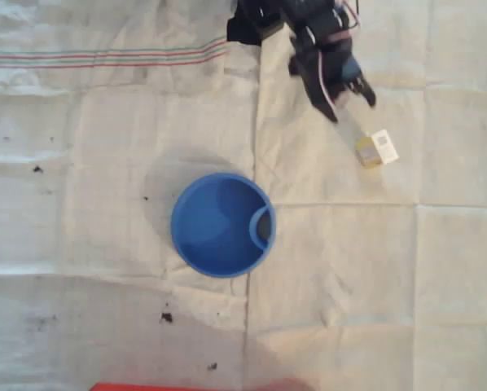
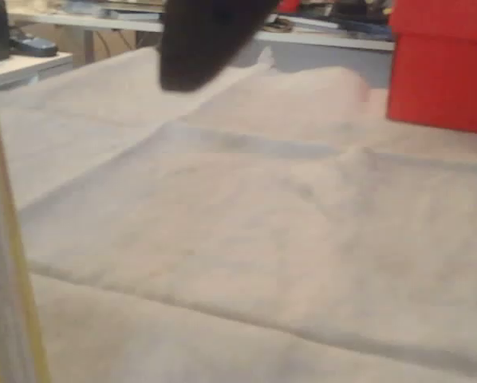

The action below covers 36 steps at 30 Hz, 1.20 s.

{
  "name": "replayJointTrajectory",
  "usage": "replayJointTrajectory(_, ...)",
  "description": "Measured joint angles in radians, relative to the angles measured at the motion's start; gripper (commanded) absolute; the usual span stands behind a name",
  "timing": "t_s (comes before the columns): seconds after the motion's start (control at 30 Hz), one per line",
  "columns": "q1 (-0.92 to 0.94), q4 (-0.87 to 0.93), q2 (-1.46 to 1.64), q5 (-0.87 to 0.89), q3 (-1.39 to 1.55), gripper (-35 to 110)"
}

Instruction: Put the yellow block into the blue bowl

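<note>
**One block, one bowl, gripper hovering by the block**

The overhead view shows one blue bowl (image 1: 221,224) standing upright on a creased white cloth (image 1: 105,163), with one small curved tab just inside its rim on the right side. It holds nothing.

One yellow block (image 1: 376,149) lies on the cloth up and to the right of the bowl, well apart from it. Its white top face is turned a little askew, and a dull yellow side shows along its lower left edge.

One black arm reaches in from the top edge, above and right of the bowl. Its gripper (image 1: 351,99) points down and to the right, toward the block, and ends just up and left of it without touching. The two fingers stand a little apart at the tips, with nothing between them.

In the wrist view, one dark finger (image 2: 203,40) hangs blurred at the top, over the cloth. A pale strip with a yellow edge, probably the block, runs up the left border. One red box (image 2: 442,64) stands at the far right. The cloth carries one band of red and green stripes, up and left of the bowl, and a few dark specks.
</note>
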Motion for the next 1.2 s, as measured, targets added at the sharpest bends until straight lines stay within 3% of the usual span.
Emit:
replayJointTrajectory(0.37, -0.051, -0.118, -0.077, -0.003, 0.0, 25)
replayJointTrajectory(0.83, -0.12, -0.124, -0.12, -0.003, -0.003, 25)
replayJointTrajectory(1.2, -0.115, -0.124, -0.313, -0.003, -0.206, 25)
